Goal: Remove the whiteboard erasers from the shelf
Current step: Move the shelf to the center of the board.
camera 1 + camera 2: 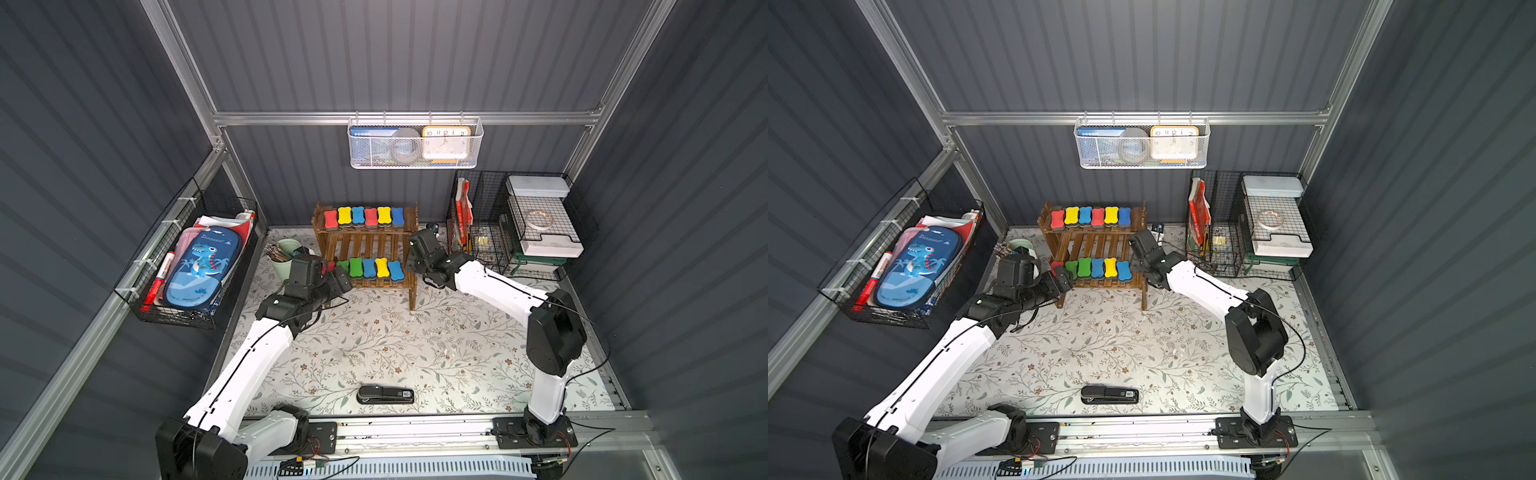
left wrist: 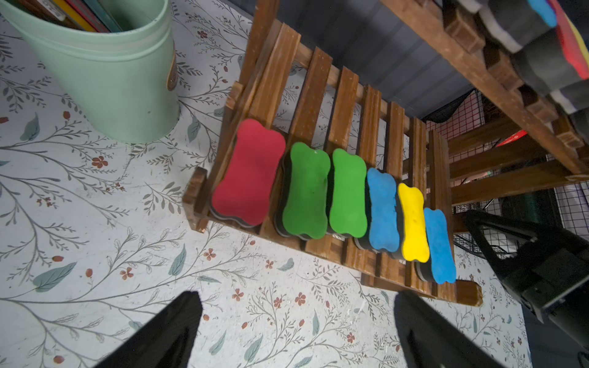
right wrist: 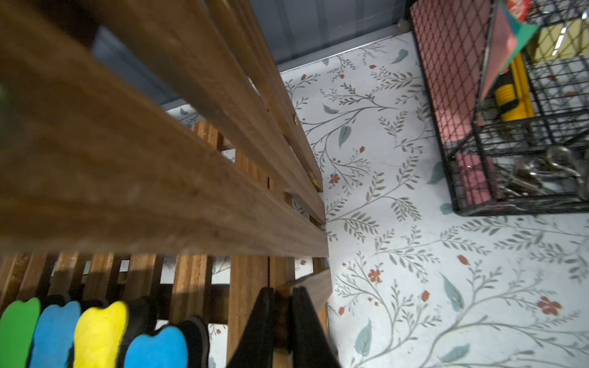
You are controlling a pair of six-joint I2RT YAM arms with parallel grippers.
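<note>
left gripper point(image 2: 293, 337): being held wide open, with the fingers point(image 2: 159, 337) spread far apart above the floral mat point(image 2: 95, 223); nothing is being gripped or touched
right gripper point(image 3: 282, 328): being held almost closed, with a thin strip of the shelf's end wood being pinched in the narrow gap between the jaws
shelf point(image 1: 365, 243): being faced by the open left jaws along its front edge, and being gripped by the right jaws at the far end of its lower tier
whiteboard erasers point(image 2: 306, 191): all twelve are being kept on the shelf, six per tier. The lower row is lying just ahead of the left jaws and just beside the right jaws. The upper row point(image 1: 363, 217) is sitting above and beyond both
only in the left wrist view: the whole lower row is being shown as red point(image 2: 248, 172), green, green point(image 2: 347, 194), blue point(image 2: 382, 210), yellow point(image 2: 413, 223), blue point(image 2: 439, 247). A mint cup point(image 2: 105, 79) is being shown off to the side of the jaws
only in the right wrist view: the pinched wood is being shown, with four erasers' ends on one side of the jaws and the wire-grid organizer point(image 3: 510, 127) on the other
only in both top views: the red lower eraser is being partly hidden by the left gripper, and a stapler point(image 1: 385, 395) is being shown well behind both jaws
look of the erasers: bone-shaped foam tops are being shown over dark felt bases, packed side by side and touching
</note>
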